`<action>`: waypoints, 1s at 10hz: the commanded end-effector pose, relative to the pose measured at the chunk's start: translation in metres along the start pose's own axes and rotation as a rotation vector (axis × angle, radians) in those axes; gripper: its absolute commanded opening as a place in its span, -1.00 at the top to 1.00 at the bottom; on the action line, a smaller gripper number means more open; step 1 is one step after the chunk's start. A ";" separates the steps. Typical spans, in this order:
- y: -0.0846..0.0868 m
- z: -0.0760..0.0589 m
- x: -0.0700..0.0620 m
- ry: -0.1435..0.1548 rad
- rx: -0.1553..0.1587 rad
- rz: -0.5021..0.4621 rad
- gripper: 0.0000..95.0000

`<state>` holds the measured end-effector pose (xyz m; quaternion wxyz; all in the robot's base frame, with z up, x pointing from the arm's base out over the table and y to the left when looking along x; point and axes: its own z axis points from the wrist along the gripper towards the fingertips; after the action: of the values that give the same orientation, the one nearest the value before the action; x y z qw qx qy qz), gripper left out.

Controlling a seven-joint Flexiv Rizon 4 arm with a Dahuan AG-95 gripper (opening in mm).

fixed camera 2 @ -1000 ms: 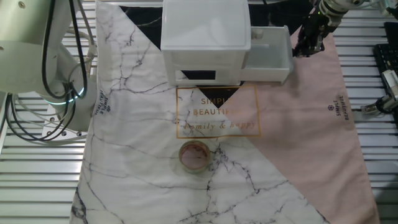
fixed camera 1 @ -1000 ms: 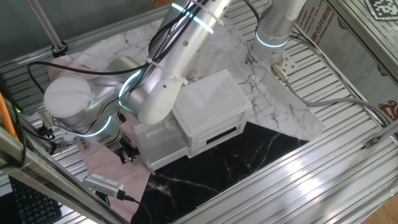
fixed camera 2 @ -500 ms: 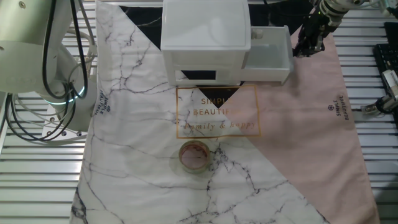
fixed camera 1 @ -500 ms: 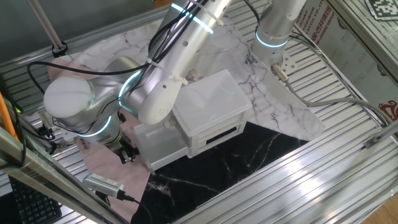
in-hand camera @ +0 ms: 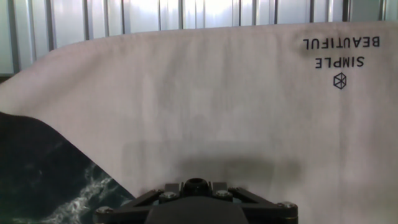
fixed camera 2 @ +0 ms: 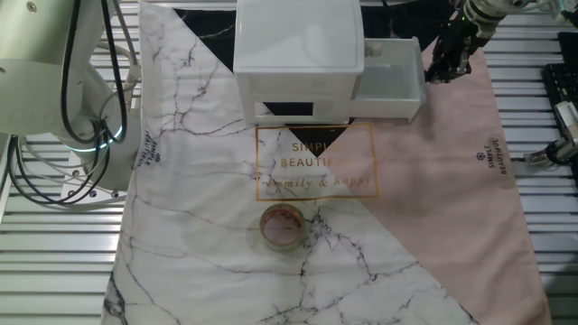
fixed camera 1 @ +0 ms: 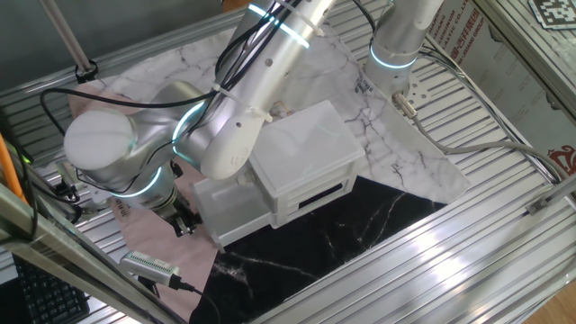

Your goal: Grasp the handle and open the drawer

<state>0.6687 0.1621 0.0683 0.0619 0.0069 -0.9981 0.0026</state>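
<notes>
Underneath, patchwork cloth (fixed camera 2: 433, 208) over slatted table (fixed camera 2: 54, 253).

The Flexiv Rizon arm (fixed camera 1: 229, 126) is built of smooth silver-grey links with rounded white joint caps. Glowing cyan rings are seen at the joints, one at 12 o'clock in one fixed view and another near 9 o'clock in the other fixed view. Black cables (fixed camera 1: 238, 54) are run along the outside of the upper link. The gripper (fixed camera 2: 448, 56) is made of black metal. In the hand view, only a dark angular bracket (in-hand camera: 196, 198) is seen at 6 o'clock, studded with small silver screws around a central round fastener.
</notes>
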 end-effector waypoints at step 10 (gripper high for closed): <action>0.001 -0.002 0.001 -0.006 -0.005 -0.039 -0.20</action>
<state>0.6691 0.1633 0.0708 0.0595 0.0265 -0.9979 -0.0015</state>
